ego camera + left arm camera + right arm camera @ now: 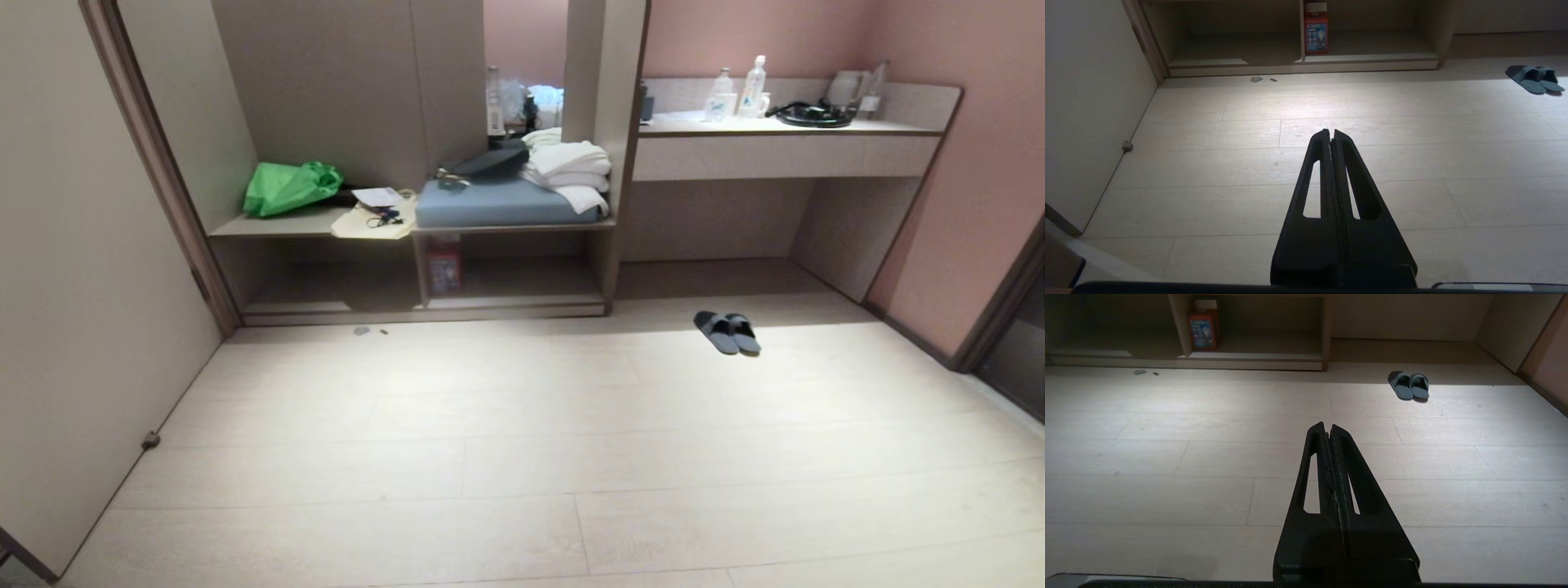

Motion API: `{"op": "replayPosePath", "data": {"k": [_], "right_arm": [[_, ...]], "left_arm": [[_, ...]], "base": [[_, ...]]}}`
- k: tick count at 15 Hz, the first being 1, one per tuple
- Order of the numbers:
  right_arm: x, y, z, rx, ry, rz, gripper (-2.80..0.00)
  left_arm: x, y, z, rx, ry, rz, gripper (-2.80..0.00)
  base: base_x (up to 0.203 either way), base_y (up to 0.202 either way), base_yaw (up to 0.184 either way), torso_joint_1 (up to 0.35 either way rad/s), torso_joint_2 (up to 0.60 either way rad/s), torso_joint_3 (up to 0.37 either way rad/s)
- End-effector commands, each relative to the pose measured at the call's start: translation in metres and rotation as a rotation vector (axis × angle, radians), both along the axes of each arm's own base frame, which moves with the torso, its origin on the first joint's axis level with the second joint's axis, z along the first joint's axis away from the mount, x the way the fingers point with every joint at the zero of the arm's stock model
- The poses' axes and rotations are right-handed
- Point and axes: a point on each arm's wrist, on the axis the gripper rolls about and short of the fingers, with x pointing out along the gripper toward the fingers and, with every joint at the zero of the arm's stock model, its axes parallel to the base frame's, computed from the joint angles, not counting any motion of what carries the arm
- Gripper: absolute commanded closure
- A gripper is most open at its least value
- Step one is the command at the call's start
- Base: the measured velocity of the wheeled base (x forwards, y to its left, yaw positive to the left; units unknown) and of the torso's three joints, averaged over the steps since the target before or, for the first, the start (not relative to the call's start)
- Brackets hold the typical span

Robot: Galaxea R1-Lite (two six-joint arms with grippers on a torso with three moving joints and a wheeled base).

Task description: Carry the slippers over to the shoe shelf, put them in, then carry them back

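Observation:
The dark grey slippers (727, 331) lie side by side on the pale floor in front of the desk recess, seen also in the left wrist view as slippers (1534, 79) and in the right wrist view as slippers (1409, 385). The shoe shelf (522, 282) is the low cubby under the blue cushion, to the left of the slippers; the shoe shelf (1274, 345) has a red box inside. My left gripper (1330, 131) is shut and holds nothing, far back from everything over bare floor. My right gripper (1327, 426) is likewise shut and holds nothing. Neither arm shows in the head view.
A red box (443, 265) stands at the cubby divider. The bench carries a green bag (290, 187), a blue cushion (498, 204) and folded white towels (571, 167). The desk counter (784, 126) holds bottles. A wall (73, 286) runs along the left, with a door stop (150, 441).

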Motion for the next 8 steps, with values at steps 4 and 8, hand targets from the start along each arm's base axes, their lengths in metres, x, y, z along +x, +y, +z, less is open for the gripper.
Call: {"op": "replayPosePath", "data": {"k": [4,8], "right_arm": [[0.0000,0.0000,0.0001,0.003,-0.001,0.000,0.00],[0.0000,-0.0001,-0.0002,0.049,0.002,-0.004,0.00]], "left_arm": [[0.0000,0.0000,0.0000,-0.001,0.000,0.000,0.00],[0.0000,0.0000,0.0000,-0.001,0.000,0.001,0.00]], "base": [[0.000,0.000,0.000,0.000,0.00,0.000],[0.000,0.000,0.000,0.000,0.00,0.000]]}}
